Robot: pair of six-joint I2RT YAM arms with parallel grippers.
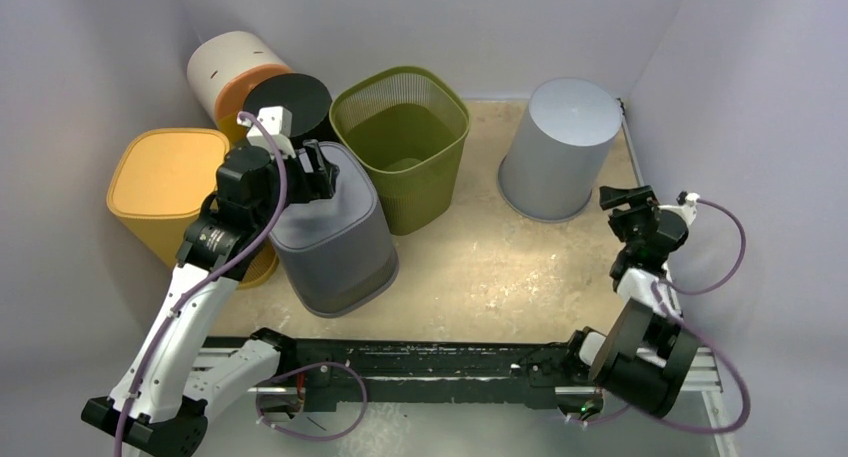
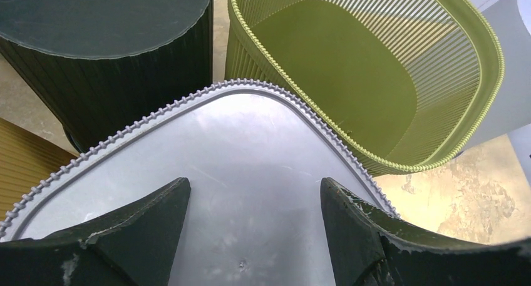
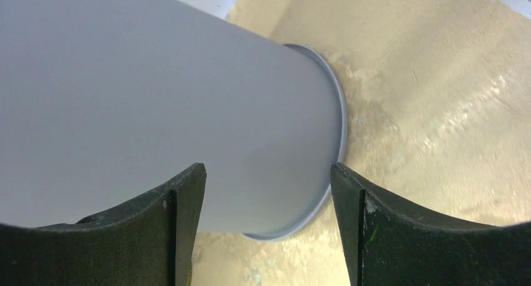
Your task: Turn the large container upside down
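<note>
A dark grey ribbed square bin [image 1: 335, 239] stands mouth-down at the left of the table, its flat base up. My left gripper [image 1: 318, 169] is open just over the far edge of that base. In the left wrist view the base [image 2: 250, 142] with its beaded edge fills the space under the open gripper [image 2: 253, 183]; I cannot tell if the fingers touch it. A light grey round bin [image 1: 560, 147] stands mouth-down at the back right. My right gripper [image 1: 625, 195] is open and empty beside it, facing its wall [image 3: 156, 98] with the gripper [image 3: 268, 168] a little short of it.
An olive green slatted bin [image 1: 400, 147] stands upright, mouth up, right of the dark grey one and close to it [image 2: 363, 79]. A black round bin [image 1: 290, 102], a yellow bin [image 1: 165, 182] and a white-and-orange cylinder [image 1: 235, 72] crowd the back left. Walls enclose the table.
</note>
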